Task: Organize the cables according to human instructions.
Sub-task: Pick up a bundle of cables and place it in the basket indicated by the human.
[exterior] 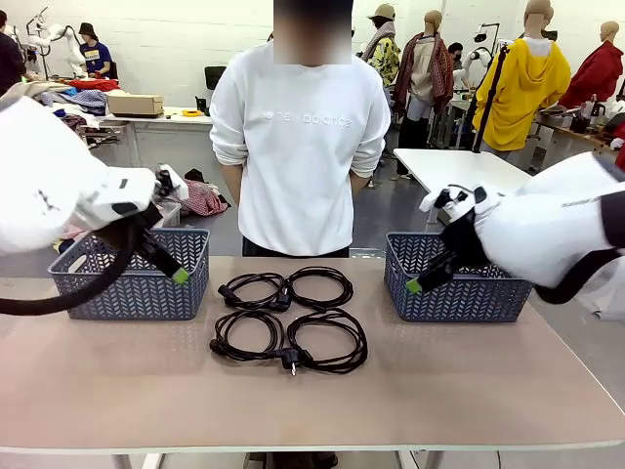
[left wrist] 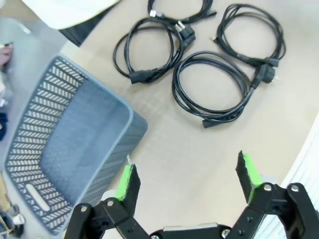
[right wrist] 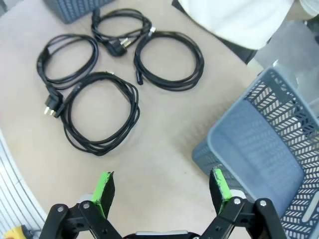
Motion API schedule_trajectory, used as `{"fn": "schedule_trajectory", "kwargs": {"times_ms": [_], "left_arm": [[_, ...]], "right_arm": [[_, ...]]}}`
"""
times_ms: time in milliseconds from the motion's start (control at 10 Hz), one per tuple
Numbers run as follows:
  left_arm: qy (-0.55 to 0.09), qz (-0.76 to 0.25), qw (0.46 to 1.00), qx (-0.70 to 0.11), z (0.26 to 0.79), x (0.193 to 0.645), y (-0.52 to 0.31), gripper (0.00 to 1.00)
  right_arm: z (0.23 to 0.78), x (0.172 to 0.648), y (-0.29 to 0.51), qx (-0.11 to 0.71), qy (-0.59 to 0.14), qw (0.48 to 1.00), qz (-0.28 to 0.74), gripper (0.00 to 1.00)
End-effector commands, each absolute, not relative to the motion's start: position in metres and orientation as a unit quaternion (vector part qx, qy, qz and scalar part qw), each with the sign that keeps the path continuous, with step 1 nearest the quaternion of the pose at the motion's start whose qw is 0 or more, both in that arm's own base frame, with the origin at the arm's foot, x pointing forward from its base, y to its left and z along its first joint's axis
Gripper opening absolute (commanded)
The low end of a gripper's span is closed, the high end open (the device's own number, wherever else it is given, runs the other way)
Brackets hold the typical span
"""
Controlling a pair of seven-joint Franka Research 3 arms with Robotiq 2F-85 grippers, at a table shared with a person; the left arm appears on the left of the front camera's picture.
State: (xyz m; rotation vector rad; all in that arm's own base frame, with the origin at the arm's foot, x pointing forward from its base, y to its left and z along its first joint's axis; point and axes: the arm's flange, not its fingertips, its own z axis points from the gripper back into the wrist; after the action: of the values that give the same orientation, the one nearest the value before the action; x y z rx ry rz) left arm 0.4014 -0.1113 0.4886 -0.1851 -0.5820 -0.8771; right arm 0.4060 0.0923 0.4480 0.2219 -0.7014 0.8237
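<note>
4 coiled black cables (exterior: 291, 360), 2 grey baskets (exterior: 132, 293) (exterior: 459, 298), 2 robot hands (left wrist: 187, 174) (right wrist: 162, 181), 1 person (exterior: 298, 147)

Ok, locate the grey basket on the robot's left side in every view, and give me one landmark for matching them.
Front view: the left basket stands at the picture's left, on the table's far half.
Left wrist view: the left basket takes up the left side, seen from above.
Right wrist view: a corner of the left basket cuts the top edge, left of middle.
Shared landmark: the person's white top.
</note>
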Motion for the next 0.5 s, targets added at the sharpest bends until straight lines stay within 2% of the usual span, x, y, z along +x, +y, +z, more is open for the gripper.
{"fn": "schedule_trajectory", "kwargs": {"times_ms": [0, 400], "left_arm": [[-0.277, -0.425, 0.852, -0.129, 0.498, 0.415, -0.095, 1.00], [-0.282, -0.435, 0.834, -0.191, 0.514, 0.415, -0.060, 1.00]], "right_arm": [[0.451, 0.422, 0.072, 0.142, -0.346, 0.831, 0.412, 1.00], [0.459, 0.424, 0.040, 0.195, -0.365, 0.806, 0.423, 1.00]]}}
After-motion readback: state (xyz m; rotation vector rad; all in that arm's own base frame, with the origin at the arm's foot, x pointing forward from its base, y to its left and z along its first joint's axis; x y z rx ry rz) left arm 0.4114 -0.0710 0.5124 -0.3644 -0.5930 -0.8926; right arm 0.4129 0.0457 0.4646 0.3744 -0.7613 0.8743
